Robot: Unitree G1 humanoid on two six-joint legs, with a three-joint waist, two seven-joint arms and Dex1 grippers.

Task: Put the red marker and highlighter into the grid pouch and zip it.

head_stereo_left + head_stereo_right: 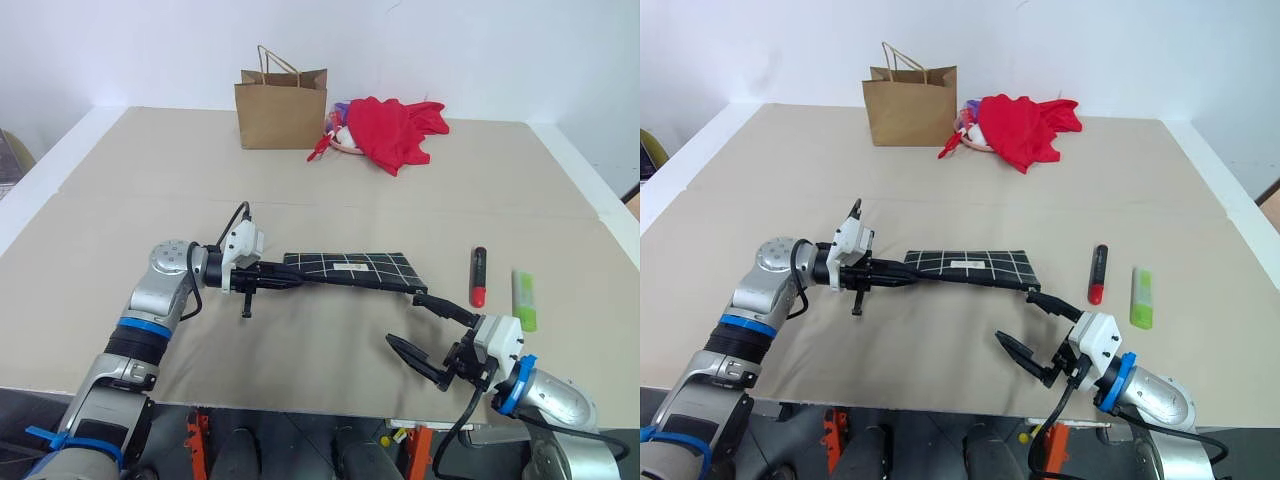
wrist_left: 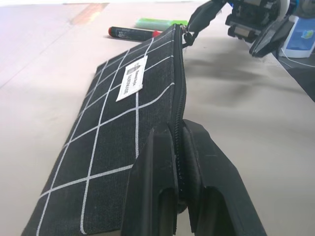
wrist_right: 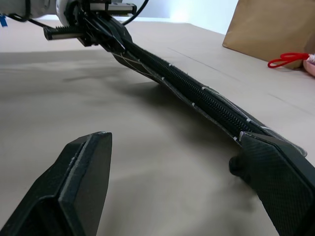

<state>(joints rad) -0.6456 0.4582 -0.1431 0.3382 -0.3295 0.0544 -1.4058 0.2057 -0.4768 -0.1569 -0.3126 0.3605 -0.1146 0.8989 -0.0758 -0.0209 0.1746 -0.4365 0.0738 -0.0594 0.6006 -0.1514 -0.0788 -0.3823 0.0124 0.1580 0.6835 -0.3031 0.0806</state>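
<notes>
The grid pouch [image 1: 350, 270] hangs near the middle of the bench [image 1: 120, 220], raised off the surface at one end: the left pincer [image 1: 285, 278] is pressed together on the zipper edge at the pouch's left end, and the far end sags toward the right arm. In the left wrist view the zipper line [image 2: 178, 83] runs straight from between the black fingers [image 2: 152, 187] to the pull [image 2: 187, 35] at the far corner, and the teeth look closed along what shows, though I cannot tell this for the whole length. The right pincer [image 1: 430, 335] is spread wide and empty, just beside the pouch's far corner, one finger close to it in the right wrist view; whether it touches I cannot tell.

The red marker [image 1: 478, 276] and the highlighter [image 1: 524, 299] lie side by side on the bench, apart from each other, to the right of the pouch and beyond the right arm. Neither is in the pouch, so the work seems to be at the opening stage: pouch steadied, mouth not yet ready. The next move probably calls for the right pincer to take the pull and draw it along the zipper while the left holds firm, then to fetch the pens.

The room is generous. The brown paper bag [image 1: 281, 108] and red cloth heap [image 1: 398, 128] sit well back, and the pens are well clear of the right edge. The near edge lies close under the right arm.
</notes>
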